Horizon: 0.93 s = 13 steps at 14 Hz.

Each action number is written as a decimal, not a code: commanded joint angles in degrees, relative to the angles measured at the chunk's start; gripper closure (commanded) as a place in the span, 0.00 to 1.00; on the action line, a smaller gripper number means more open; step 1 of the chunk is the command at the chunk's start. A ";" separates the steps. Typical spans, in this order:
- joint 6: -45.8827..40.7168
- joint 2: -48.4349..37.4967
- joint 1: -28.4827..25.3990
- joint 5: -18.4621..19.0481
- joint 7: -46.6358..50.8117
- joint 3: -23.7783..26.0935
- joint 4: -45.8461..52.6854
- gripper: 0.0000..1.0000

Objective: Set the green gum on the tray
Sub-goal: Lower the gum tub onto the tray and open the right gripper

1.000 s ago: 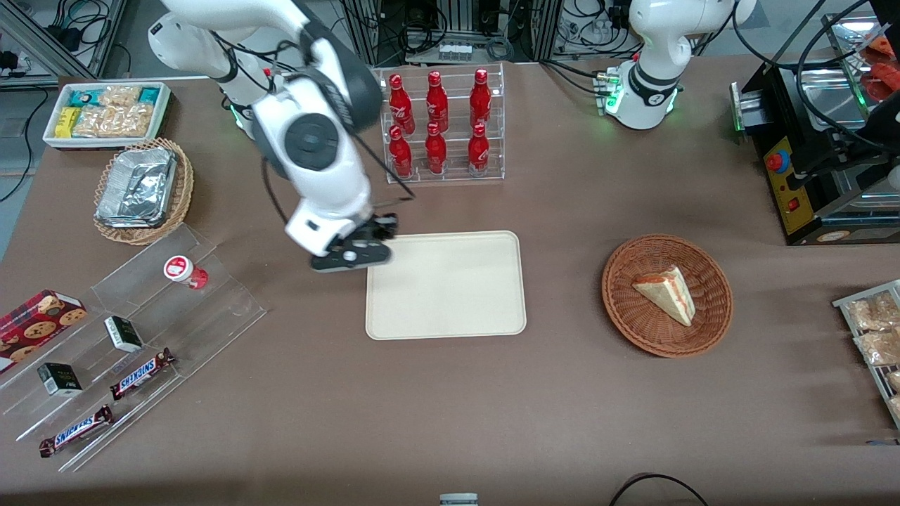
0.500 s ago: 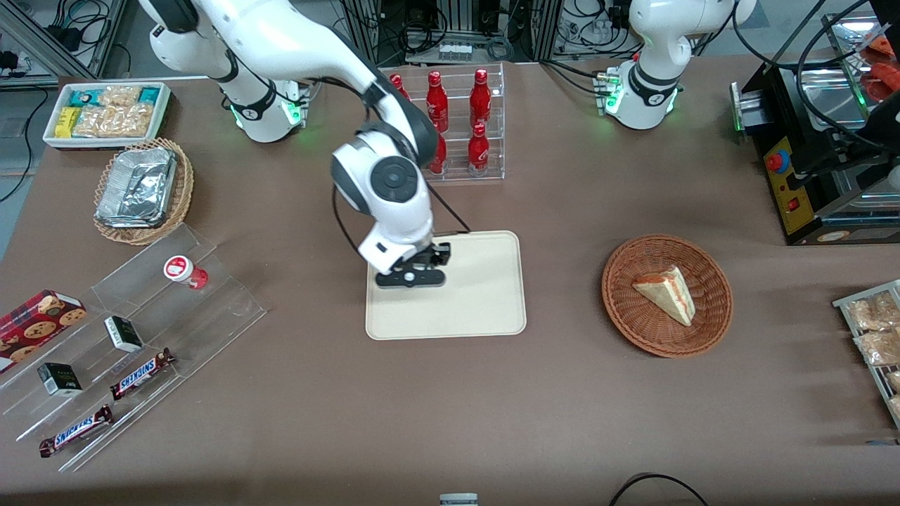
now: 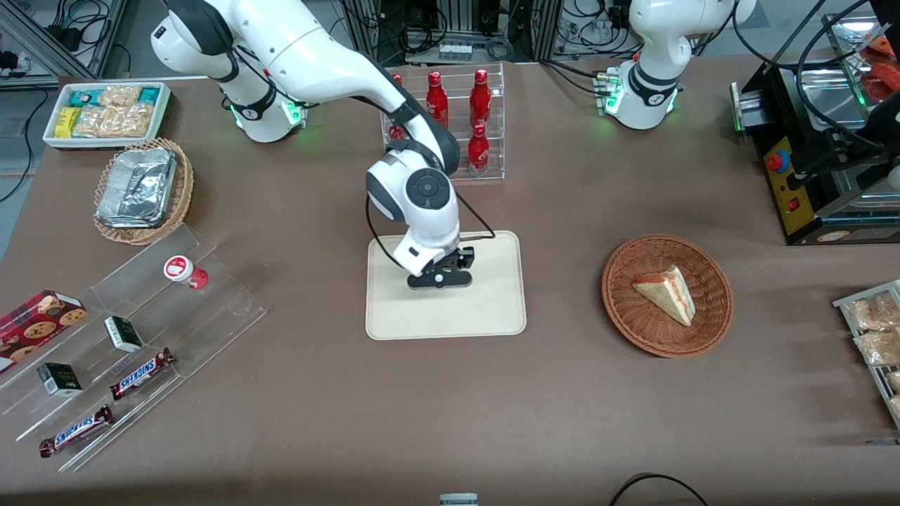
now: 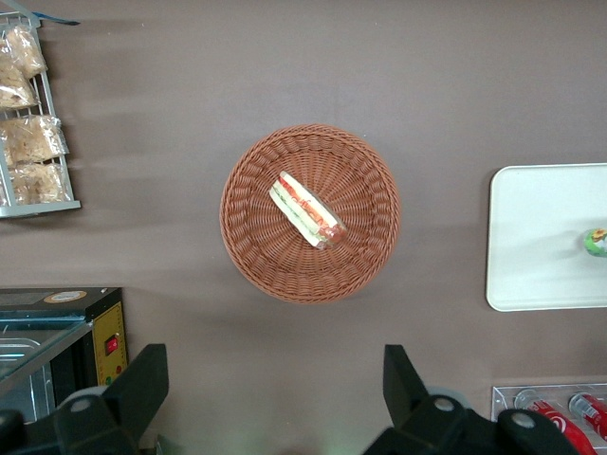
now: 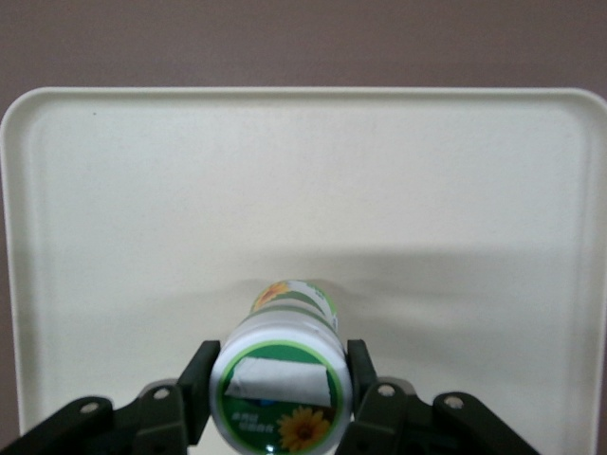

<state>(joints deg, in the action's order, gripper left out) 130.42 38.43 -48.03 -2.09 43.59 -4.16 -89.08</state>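
Observation:
My right gripper (image 3: pixel 441 279) hangs low over the cream tray (image 3: pixel 492 309), above its middle. It is shut on the green gum (image 5: pixel 283 379), one finger (image 5: pixel 197 381) pressed on each side of the white, green-ringed lid. The bottle's green-yellow body points down at the tray (image 5: pixel 427 190), and its shadow lies on the tray floor. I cannot tell whether the bottle's base touches the tray. In the front view the hand hides the gum. The left wrist view shows the green gum (image 4: pixel 597 241) as a small green spot over the tray (image 4: pixel 531 237).
A red-lidded bottle (image 3: pixel 181 270) lies on the clear stepped stand (image 3: pixel 211 309) toward the working arm's end, with snack bars lower down. A rack of red bottles (image 3: pixel 479 133) stands close to the tray, farther from the camera. A wicker basket (image 3: pixel 626 309) with a sandwich sits toward the parked arm's end.
The right arm has swung from beside the tray's corner at the working arm's end to over the tray's middle, carrying the gum, and has come lower.

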 commanded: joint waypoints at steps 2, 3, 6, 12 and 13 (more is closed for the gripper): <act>1.41 1.38 -0.66 -1.51 1.05 -0.14 0.05 1.00; 1.93 1.38 -1.01 -1.51 1.06 -0.14 -0.39 1.00; 3.26 2.08 -1.19 -1.51 1.06 -0.05 -0.92 0.54; -2.43 -2.20 0.04 -1.60 -0.26 -0.14 -0.92 0.00; -4.54 -4.66 0.65 -1.42 -1.05 -0.32 -1.53 0.00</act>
<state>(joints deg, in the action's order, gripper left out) 130.44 38.76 -48.39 -2.38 44.01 -4.42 -89.51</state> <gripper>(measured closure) 0.000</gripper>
